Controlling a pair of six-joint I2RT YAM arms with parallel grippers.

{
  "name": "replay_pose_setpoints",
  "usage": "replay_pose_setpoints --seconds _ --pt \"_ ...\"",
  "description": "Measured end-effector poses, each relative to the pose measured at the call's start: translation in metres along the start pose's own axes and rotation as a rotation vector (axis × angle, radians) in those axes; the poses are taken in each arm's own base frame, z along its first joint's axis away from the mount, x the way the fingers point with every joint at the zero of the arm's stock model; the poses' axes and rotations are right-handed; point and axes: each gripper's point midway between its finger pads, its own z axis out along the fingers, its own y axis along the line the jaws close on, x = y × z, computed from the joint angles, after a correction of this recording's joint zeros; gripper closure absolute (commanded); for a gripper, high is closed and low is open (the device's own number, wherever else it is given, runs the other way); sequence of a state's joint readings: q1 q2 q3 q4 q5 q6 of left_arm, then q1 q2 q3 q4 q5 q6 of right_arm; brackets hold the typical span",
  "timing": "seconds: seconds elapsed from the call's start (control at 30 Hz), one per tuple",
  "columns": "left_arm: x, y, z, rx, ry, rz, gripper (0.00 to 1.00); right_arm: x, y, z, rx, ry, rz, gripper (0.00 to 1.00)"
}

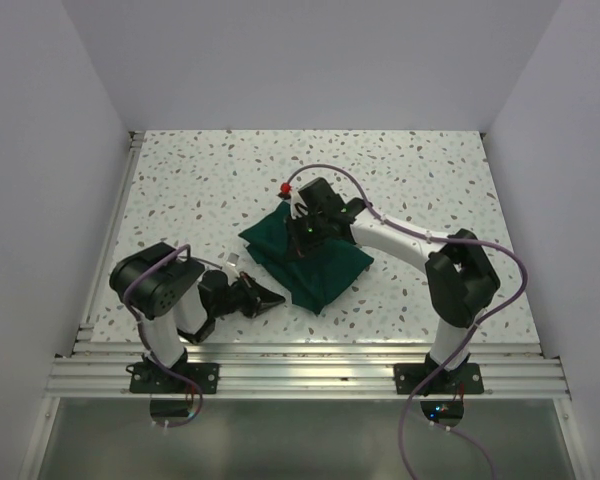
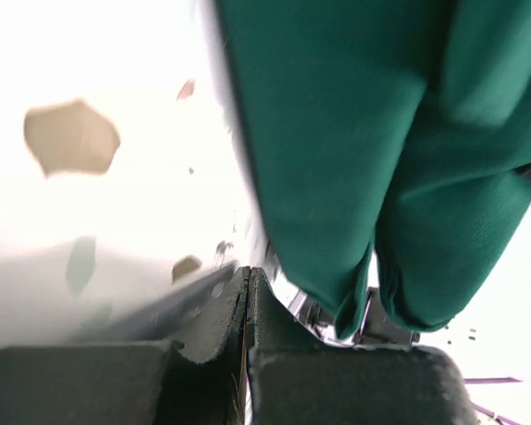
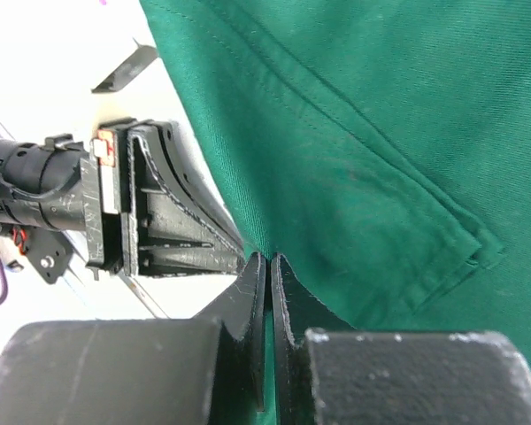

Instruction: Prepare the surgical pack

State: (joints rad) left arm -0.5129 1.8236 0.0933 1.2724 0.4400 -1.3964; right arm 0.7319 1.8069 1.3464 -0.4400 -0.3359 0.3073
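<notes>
The surgical pack [image 1: 325, 272] lies mid-table as a plump, folded dark green bundle. My right gripper [image 1: 305, 232] points down onto its top and is shut. In the right wrist view its tips [image 3: 267, 257] rest against the green fabric [image 3: 380, 133] beside a stitched hem, with a fold pinched between them. My left gripper [image 1: 272, 298] lies low on the table at the pack's near-left edge, shut and empty. In the left wrist view its closed tips [image 2: 249, 273] stop just short of the hanging folds [image 2: 336, 133]. The left gripper [image 3: 177, 221] also shows in the right wrist view.
The speckled tabletop [image 1: 200, 190] is boxed in by white walls at the back and both sides. An aluminium rail [image 1: 300, 375] runs along the near edge. A purple cable [image 1: 365, 195] loops over the right arm. Blurred grey hardware [image 2: 372, 328] shows below the folds.
</notes>
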Motion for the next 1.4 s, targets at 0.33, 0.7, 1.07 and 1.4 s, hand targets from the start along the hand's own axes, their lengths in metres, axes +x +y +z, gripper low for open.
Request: replay_pose_setpoints --seconds 0.33,0.7,1.07,1.4 --pt "0.013 -0.009 0.001 0.021 0.037 0.002 1.0 0.0 0.006 0.0 -0.034 0.001 0.001 1.0" --pt "0.008 -0.005 0.015 0.026 0.035 -0.022 1.0 0.009 0.018 0.002 -0.114 0.019 0.001 1.0" --pt "0.005 -0.006 0.019 0.025 0.026 -0.017 1.0 0.024 0.06 0.001 -0.245 0.056 0.01 1.0" --pt "0.003 -0.004 0.021 0.002 0.026 -0.004 1.0 0.039 0.078 0.011 -0.368 0.061 0.148 1.0"
